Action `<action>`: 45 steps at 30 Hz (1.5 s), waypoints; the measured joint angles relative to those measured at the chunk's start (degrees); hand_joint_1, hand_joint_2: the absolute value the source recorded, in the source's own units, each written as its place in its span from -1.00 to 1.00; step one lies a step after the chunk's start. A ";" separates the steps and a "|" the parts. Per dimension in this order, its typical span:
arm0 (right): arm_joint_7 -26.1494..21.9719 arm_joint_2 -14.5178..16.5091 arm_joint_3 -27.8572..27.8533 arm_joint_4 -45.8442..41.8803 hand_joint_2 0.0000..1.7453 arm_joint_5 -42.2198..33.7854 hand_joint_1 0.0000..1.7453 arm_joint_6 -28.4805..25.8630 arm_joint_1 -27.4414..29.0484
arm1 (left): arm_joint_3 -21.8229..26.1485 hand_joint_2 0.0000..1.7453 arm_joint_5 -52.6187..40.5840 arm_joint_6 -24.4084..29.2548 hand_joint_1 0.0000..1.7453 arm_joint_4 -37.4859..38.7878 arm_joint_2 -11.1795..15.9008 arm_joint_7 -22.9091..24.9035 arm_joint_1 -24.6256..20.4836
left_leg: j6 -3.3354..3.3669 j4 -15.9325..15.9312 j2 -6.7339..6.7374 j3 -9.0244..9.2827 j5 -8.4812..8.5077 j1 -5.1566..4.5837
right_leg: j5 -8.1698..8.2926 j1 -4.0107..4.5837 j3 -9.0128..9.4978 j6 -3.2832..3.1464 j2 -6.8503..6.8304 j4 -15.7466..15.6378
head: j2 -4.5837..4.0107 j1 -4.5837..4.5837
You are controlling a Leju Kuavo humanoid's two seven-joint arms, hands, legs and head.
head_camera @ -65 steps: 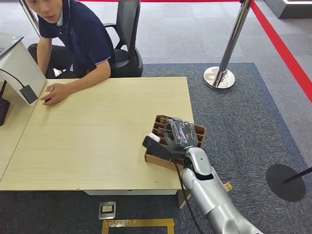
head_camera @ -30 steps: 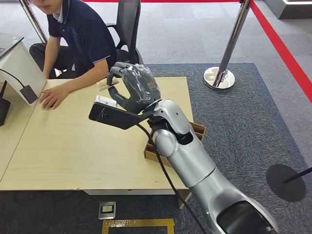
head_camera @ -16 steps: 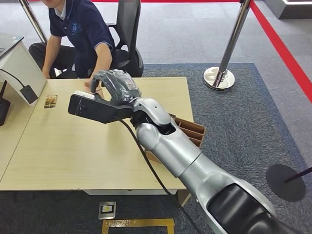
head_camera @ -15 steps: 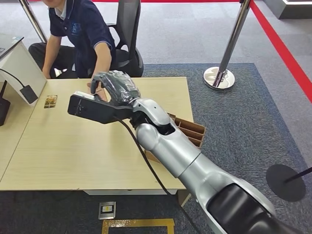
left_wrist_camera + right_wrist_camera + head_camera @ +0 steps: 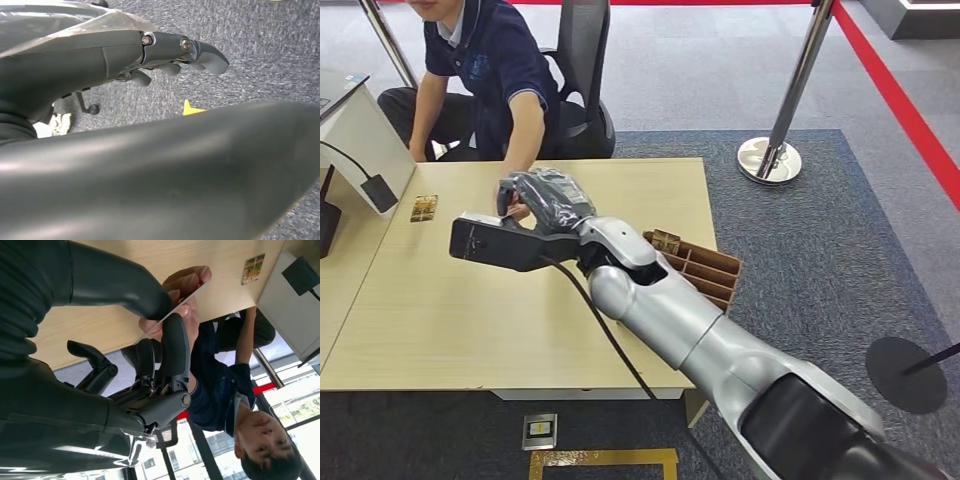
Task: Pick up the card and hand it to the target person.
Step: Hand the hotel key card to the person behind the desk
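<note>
My right hand (image 5: 544, 196) reaches over the wooden table (image 5: 456, 300) towards the seated person (image 5: 490, 70). In the right wrist view my right hand (image 5: 158, 370) pinches a thin pale card (image 5: 170, 313) between thumb and a finger. The person's fingers (image 5: 188, 279) grip the card's far end at the same time. In the head view the person's hand (image 5: 518, 208) shows just behind my fingers, and the card is hidden there. My left hand (image 5: 177, 52) hangs over grey carpet with nothing in it.
Another card (image 5: 423, 208) lies on the table at the far left, beside a white stand (image 5: 358, 140). A cardboard divider box (image 5: 705, 270) sits at the table's right edge. An office chair (image 5: 584, 60) and a stanchion base (image 5: 770, 160) stand beyond.
My right arm has swung from the cardboard box up and left across the table with the card. The person laid a card at the far left, then reached over and took hold of mine.
</note>
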 joint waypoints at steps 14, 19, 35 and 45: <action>-7.04 -1.50 -6.11 -5.22 1.00 -0.43 -1.00 -3.40 5.28 | 0.03 -1.00 0.94 0.64 -1.00 0.00 -0.02 0.03 0.01 | 0.00 0.01 -0.01 0.02 0.00 0.00 | 0.00 0.00 0.01 0.00 0.00 -0.04 | 0.00 -0.01; -9.14 -6.14 -13.68 -24.13 1.00 0.34 -1.00 -3.04 19.09 | 0.24 -1.00 1.81 0.66 -1.00 0.00 0.00 0.22 0.20 | 0.06 0.01 -0.08 0.00 -0.06 -0.01 | 0.00 0.00 0.02 0.00 0.00 -0.12 | 0.00 -0.01; -13.86 -11.63 -46.83 -76.04 1.00 -6.08 -1.00 2.14 68.89 | 0.91 -1.00 2.33 0.66 -1.00 0.00 0.02 1.02 0.37 | 0.11 -0.02 -0.08 0.01 -0.25 -0.01 | -0.13 -0.01 0.02 0.06 -0.01 -0.23 | 0.00 0.00; -16.92 -11.07 -88.56 -32.32 1.00 -3.33 -1.00 9.18 60.13 | 2.03 -1.00 4.44 1.74 -1.00 0.00 -0.22 -0.65 0.41 | 0.25 -0.02 -0.16 0.34 -0.22 0.05 | -0.11 -0.09 0.55 0.23 -0.03 -0.34 | 0.00 0.04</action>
